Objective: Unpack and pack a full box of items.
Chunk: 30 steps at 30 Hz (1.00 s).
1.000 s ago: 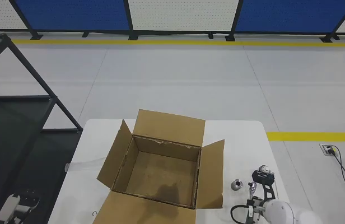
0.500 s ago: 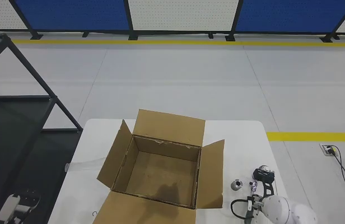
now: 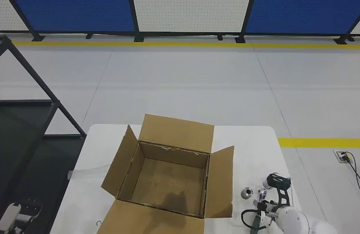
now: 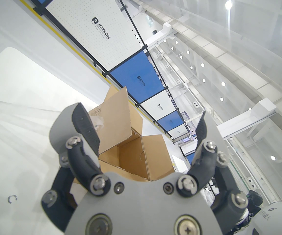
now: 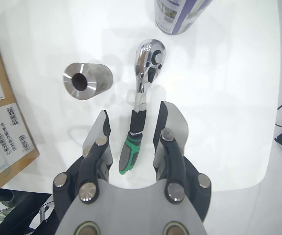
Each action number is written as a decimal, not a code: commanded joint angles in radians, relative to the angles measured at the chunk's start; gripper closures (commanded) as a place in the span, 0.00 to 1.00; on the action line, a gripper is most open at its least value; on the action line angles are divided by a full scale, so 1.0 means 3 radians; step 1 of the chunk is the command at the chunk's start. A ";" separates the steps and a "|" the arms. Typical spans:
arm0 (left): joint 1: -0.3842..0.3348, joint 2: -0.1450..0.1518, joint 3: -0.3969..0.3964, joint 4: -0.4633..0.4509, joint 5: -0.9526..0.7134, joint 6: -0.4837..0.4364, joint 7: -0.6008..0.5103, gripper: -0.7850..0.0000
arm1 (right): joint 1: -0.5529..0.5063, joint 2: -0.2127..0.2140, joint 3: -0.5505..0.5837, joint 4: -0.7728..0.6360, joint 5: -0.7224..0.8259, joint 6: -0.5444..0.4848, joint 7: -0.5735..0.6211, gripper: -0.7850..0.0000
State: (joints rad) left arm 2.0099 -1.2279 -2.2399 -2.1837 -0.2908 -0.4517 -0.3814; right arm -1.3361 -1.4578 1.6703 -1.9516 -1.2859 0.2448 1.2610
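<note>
An open cardboard box [image 3: 168, 178] stands in the middle of the white table [image 3: 250, 146], and its inside looks bare. To its right are an upright steel cylinder [image 5: 87, 80] and a chrome ratchet [image 5: 149, 61] with a green and black handle [image 5: 131, 147]. A blue can [image 5: 182, 3] stands beyond the ratchet's head. My right gripper [image 5: 133, 110] is open, low over the table, with one finger on each side of the ratchet handle. My left gripper [image 4: 143, 125] is open and holds nothing, off the table's left side and aimed upward past the box [image 4: 131, 147].
A labelled box flap [image 5: 1, 113] lies close beside the cylinder. The table's right edge [image 5: 275, 79] runs just past the ratchet. A dark metal frame [image 3: 28, 99] stands left of the table. The steel cylinder [image 3: 247, 192] stands near the box's right flap.
My right arm has shifted slightly over the ratchet at the table's right side. The box and the left arm have not moved.
</note>
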 commanded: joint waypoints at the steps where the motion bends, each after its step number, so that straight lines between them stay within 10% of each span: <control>1: 0.0000 0.0000 0.0000 0.0000 0.0000 0.0000 0.0000 0.00 | -0.0080 0.0003 0.0003 -0.0201 0.0037 -0.0003 -0.0015 0.43; 10: 0.0000 0.0000 0.0000 0.0000 0.0000 0.0000 0.0000 0.00 | -0.0498 -0.0001 -0.0035 -0.1279 0.0867 -0.0300 -0.0502 0.50; 22: 0.0000 0.0000 0.0000 0.0000 0.0000 0.0000 0.0000 0.00 | -0.0240 0.0066 -0.0179 -0.1278 0.1815 -0.0780 -0.0327 0.53; 30: 0.0000 0.0000 0.0000 0.0000 0.0000 0.0000 0.0000 0.00 | 0.0055 0.0118 -0.0272 -0.1006 0.1912 -0.0691 -0.0211 0.93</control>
State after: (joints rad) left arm 2.0099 -1.2279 -2.2399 -2.1837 -0.2908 -0.4517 -0.3814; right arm -1.3284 -1.4241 1.5954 -2.2576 -0.7091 0.0299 1.1974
